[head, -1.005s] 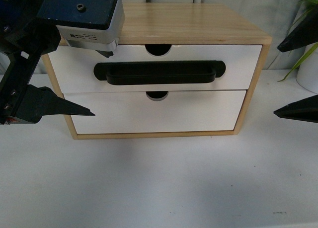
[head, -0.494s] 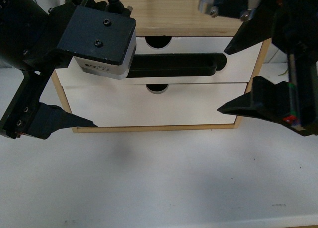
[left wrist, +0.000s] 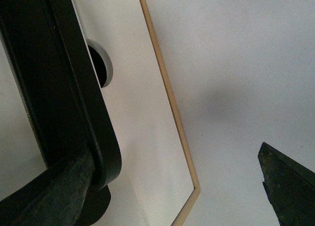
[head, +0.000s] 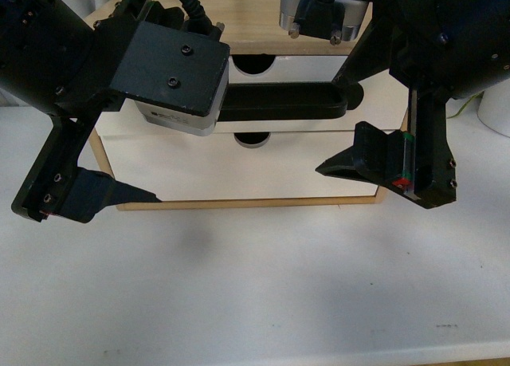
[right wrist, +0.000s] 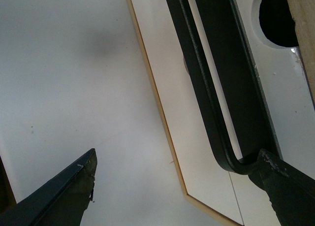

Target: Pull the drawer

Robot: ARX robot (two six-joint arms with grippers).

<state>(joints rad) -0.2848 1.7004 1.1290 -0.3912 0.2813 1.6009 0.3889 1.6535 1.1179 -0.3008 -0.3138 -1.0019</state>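
A wooden cabinet holds two white-fronted drawers. The upper drawer has a half-round notch and a long black bar handle. My left gripper is open at the handle's left end; its upper finger is hidden behind the wrist block. In the left wrist view one finger lies against the handle, with the left gripper spread wide. My right gripper is open around the handle's right end. In the right wrist view one fingertip sits at the end of the handle.
Below it sits a plain white drawer with its own small notch. The cabinet stands on a white table whose front edge is near the bottom of the front view. A white pot stands at the far right.
Both arms have closed in on the cabinet. The right gripper came in from the far right to the handle's right end. The left gripper shifted right toward the left end.
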